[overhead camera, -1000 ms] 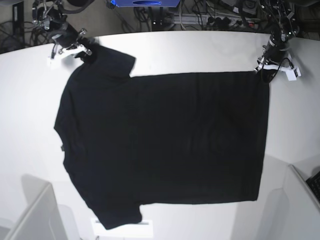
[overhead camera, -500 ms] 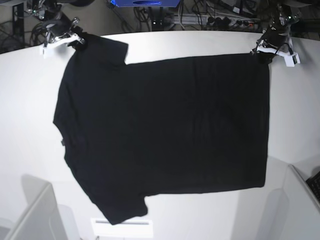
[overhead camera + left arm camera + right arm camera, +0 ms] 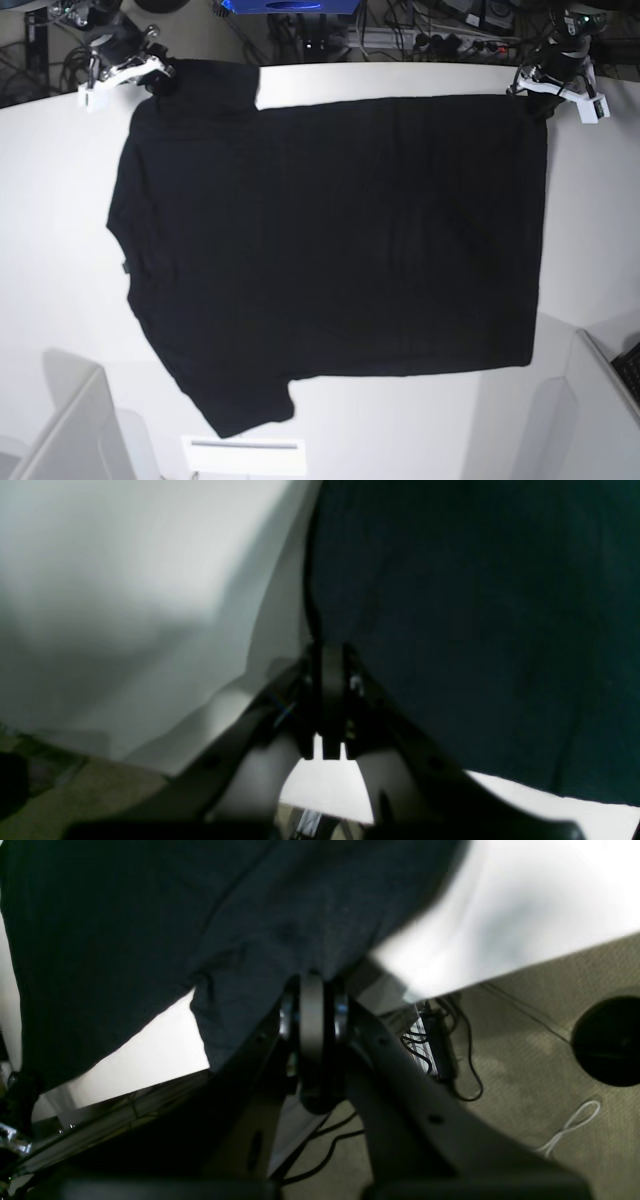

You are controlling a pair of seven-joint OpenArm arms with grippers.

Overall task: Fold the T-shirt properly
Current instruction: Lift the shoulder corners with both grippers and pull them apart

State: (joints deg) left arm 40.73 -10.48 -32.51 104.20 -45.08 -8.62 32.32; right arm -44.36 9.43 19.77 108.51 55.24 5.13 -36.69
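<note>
White table (image 3: 60, 250): occupied across most of its width by the T-shirt (image 3: 330, 240), laid flat, plain black side up, collar toward the base view's left. Right gripper (image 3: 150, 72): clamped shut on the far sleeve. Left gripper (image 3: 545, 88): clamped shut on the far hem corner. The far edge is held taut, presumably so the cloth is kept smooth for folding.

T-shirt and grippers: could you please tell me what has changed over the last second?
Both grippers, left and right, pulled the T-shirt toward the table's far edge, stretching its far side straighter. Both stayed shut on the cloth; the plain black side still faces up.
</note>
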